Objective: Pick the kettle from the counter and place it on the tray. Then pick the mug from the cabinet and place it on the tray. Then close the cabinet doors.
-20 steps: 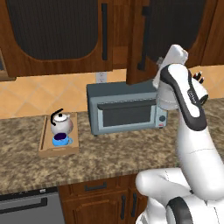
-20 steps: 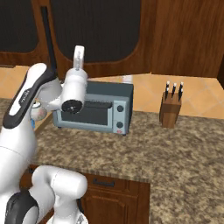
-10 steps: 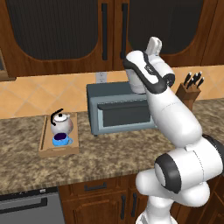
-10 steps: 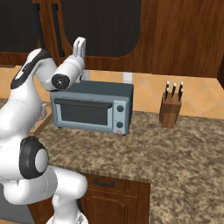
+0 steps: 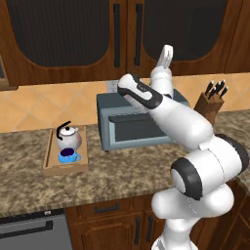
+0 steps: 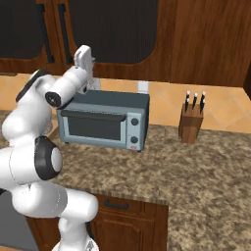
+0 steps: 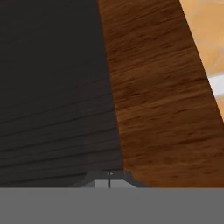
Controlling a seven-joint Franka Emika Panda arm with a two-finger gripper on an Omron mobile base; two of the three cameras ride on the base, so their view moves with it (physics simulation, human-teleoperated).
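Note:
The silvery kettle (image 5: 67, 136) and the blue mug (image 5: 69, 156) both stand on the wooden tray (image 5: 49, 158), at the left of the granite counter (image 5: 122, 171). Above it, both cabinet doors (image 5: 58, 39) lie flush and hide the cabinet's inside. My gripper (image 5: 167, 52) is shut on nothing and points upward against the lower part of the right door (image 5: 190, 29). From the right base it shows as the gripper (image 6: 84, 56) above the toaster oven. In the hand view the shut fingertips (image 7: 109, 175) sit close to the door's dark panel (image 7: 52, 87) and wood frame (image 7: 157, 96).
A grey-blue toaster oven (image 5: 136, 124) stands on the counter under my arm, also seen as the toaster oven (image 6: 105, 122). A knife block (image 5: 212, 100) sits to its right, the knife block (image 6: 191, 122) near the wall. Black bar handles (image 5: 116, 34) run down the doors.
My arm has swung left from beside the toaster oven to above it, the gripper staying high. The right cabinet door, standing ajar earlier, now lies flush.

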